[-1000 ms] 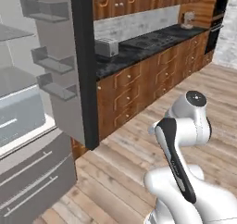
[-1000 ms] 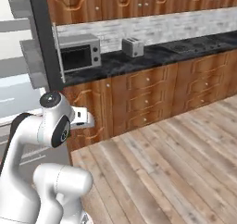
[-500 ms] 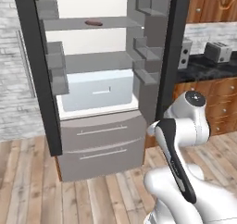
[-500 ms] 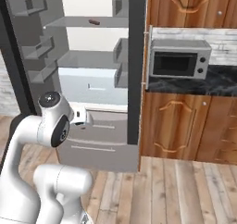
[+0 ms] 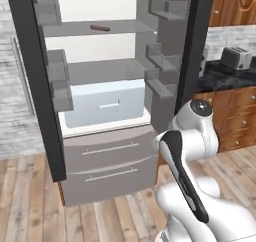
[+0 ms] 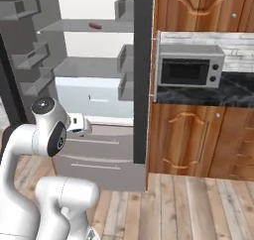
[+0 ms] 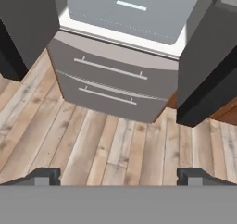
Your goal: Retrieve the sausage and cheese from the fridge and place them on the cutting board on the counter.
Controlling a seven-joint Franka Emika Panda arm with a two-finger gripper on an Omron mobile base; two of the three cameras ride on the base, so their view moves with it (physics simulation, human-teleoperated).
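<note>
No readable text, labels, brands, numbers or signs on anything

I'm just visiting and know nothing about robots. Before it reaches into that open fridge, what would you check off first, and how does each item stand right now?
1. Fridge doors open: ok, both stand wide and the shelves show.
2. Sausage located: ok, it lies on the upper shelf, also seen in the right base view.
3. Cheese located: cannot tell, no orange block is visible on the shelves.
4. Gripper empty and open: ok, the fingertips sit far apart with nothing between them.
5. Gripper aimed at the shelf: not ok, the hand view looks down at the lower drawers and the wooden floor.
6. Cutting board located: cannot tell.
</note>
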